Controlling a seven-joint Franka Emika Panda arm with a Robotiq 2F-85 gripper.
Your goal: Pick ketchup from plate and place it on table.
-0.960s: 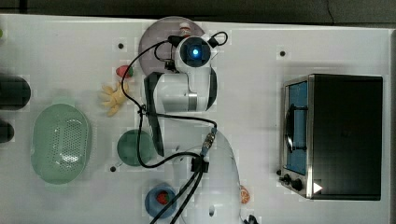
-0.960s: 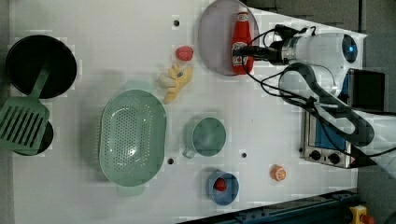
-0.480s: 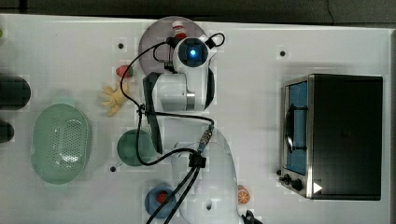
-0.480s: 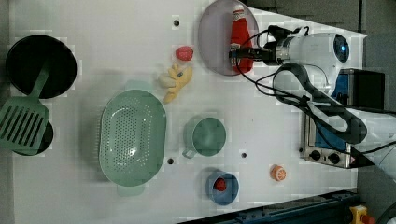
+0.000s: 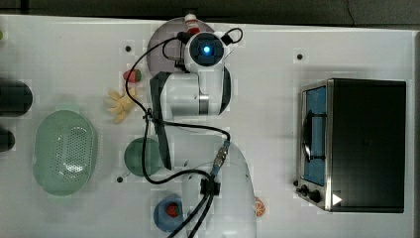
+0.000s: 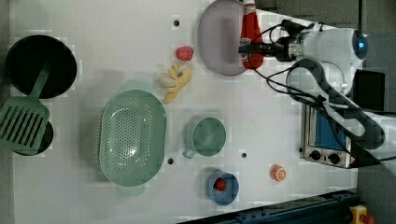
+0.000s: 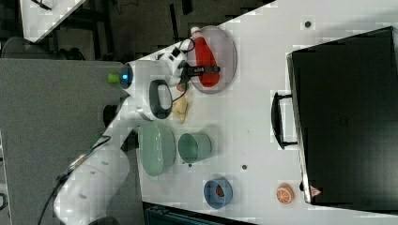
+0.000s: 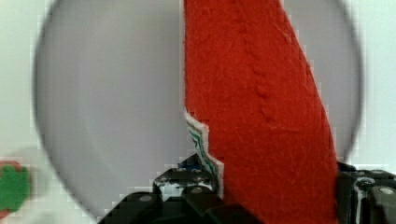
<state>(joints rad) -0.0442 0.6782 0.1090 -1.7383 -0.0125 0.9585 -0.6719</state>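
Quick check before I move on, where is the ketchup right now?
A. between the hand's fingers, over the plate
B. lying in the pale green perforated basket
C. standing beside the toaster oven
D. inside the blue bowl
A: in the left view the hand has its fingers on either side of the ketchup, over the plate.

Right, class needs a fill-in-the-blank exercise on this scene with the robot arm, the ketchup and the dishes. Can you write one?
1. The gripper is closed on the ____.
2. The ketchup is over the greyish-lilac ____.
3. In the left view, the strawberry lies on the ____, to the left of the plate.
4. The green perforated basket holds ____.

Missing words: ketchup; plate; table; nothing
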